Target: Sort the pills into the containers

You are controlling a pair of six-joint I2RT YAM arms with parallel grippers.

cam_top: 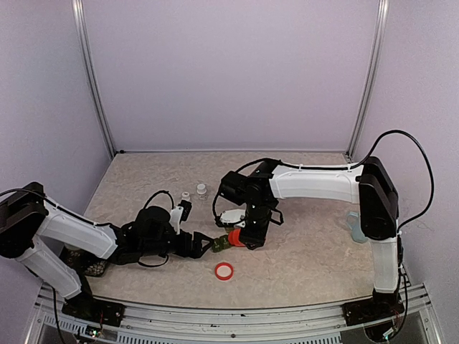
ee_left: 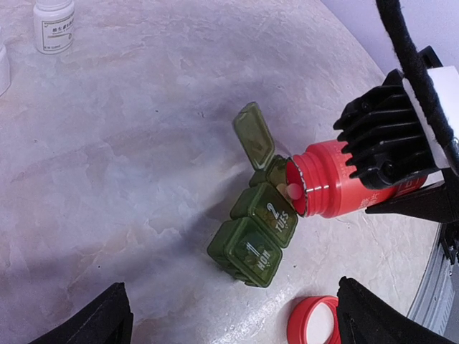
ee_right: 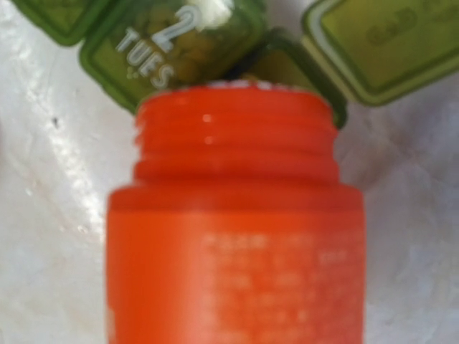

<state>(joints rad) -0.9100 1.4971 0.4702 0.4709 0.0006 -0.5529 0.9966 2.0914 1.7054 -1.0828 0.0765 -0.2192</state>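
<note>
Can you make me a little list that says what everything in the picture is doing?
Red bottle: tipped on its side, cap off, mouth at the open compartment
Right gripper: shut on the red bottle
Left gripper: open, holding nothing
Containers: green strip of three; MON and TUES lids closed, third lid open
Pill: one pale pill at the bottle's mouth
Red cap: lying on the table

Soft, even light; one close view out of focus.
Faint shadows lie under the arms on the worktop point(cam_top: 301, 251); the red bottle point(ee_right: 237, 236) is blurred in the right wrist view, the containers point(ee_right: 179, 50) behind slightly sharper.
</note>
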